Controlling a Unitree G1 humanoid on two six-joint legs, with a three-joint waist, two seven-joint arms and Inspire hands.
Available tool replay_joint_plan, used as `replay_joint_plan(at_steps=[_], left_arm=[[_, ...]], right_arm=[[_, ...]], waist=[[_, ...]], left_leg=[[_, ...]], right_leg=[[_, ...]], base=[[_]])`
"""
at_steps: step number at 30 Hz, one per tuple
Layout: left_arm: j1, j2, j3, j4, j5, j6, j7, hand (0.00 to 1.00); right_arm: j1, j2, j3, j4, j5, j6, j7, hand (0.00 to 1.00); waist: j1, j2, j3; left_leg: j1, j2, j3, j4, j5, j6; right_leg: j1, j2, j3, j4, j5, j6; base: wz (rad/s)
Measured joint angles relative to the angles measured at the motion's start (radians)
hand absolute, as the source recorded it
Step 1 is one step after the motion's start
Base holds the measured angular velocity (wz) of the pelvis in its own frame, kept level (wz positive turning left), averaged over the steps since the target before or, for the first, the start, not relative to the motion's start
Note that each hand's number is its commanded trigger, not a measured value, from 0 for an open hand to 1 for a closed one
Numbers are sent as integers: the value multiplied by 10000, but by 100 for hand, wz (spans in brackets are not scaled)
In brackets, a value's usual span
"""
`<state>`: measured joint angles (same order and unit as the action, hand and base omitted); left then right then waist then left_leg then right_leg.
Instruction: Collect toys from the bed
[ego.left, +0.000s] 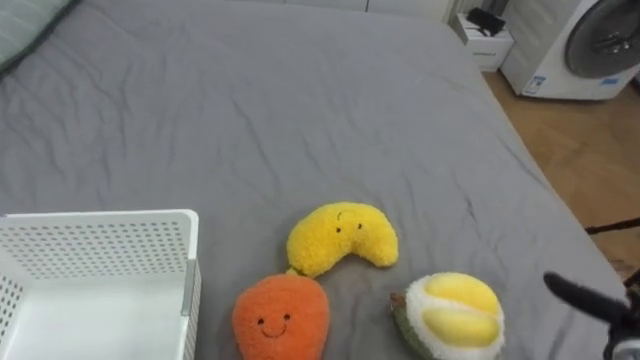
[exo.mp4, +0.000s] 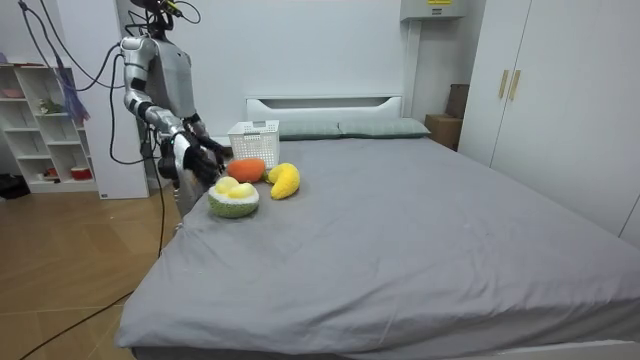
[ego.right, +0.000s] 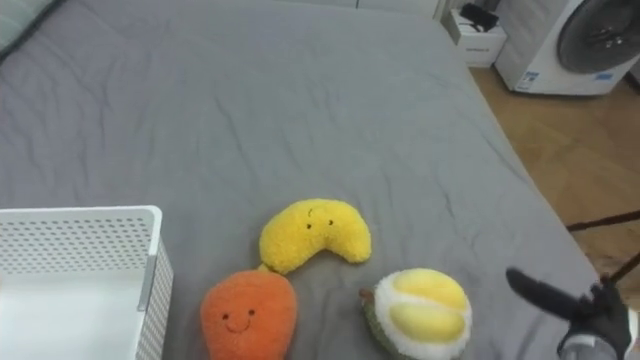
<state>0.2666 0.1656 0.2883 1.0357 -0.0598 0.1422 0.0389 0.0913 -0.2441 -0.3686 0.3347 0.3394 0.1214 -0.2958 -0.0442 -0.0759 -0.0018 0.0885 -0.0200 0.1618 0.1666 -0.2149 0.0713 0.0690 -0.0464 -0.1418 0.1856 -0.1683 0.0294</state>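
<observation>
the right robot hand (ego.right: 575, 303) is hovering at the bed's (ego.right: 300, 100) edge, fingers straight, holding nothing, near the durian plush (ego.right: 418, 312). the banana plush (ego.right: 312, 234) and carrot plush (ego.right: 248, 315) are lying beside the white basket (ego.right: 80, 240). a good grasp is probably wrapping the durian's soft middle, then lifting clear. no writing is showing legibly.

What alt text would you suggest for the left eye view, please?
Three plush toys lie close together on a grey bed: a yellow banana, a smiling orange toy and a durian. A white perforated basket sits at the lower left, and the robot's right hand shows at the lower right.
</observation>
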Motion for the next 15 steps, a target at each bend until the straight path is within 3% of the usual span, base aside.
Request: replay_joint_plan(at_steps=[5, 15], left_arm=[[5, -3, -659, 31, -155, -64, 10, 0], [107, -50, -869, 106, -158, -308, -32, 0]], right_arm=[[-4, 3, 780, -1766, -1797, -24, 36, 0], [-7, 6, 2061, -1813, -3348, -17, 1468, 0]], waist=[[15, 189, -9], [420, 382, -16]], left_leg=[[-88, 5, -16, -18, -1, -2], [-46, -1, -197, 27, 3, -7]], right_leg=[[-17, 2, 14, 6, 1, 1], [151, -33, -310, -5, 15, 1]], base=[[0], [6]])
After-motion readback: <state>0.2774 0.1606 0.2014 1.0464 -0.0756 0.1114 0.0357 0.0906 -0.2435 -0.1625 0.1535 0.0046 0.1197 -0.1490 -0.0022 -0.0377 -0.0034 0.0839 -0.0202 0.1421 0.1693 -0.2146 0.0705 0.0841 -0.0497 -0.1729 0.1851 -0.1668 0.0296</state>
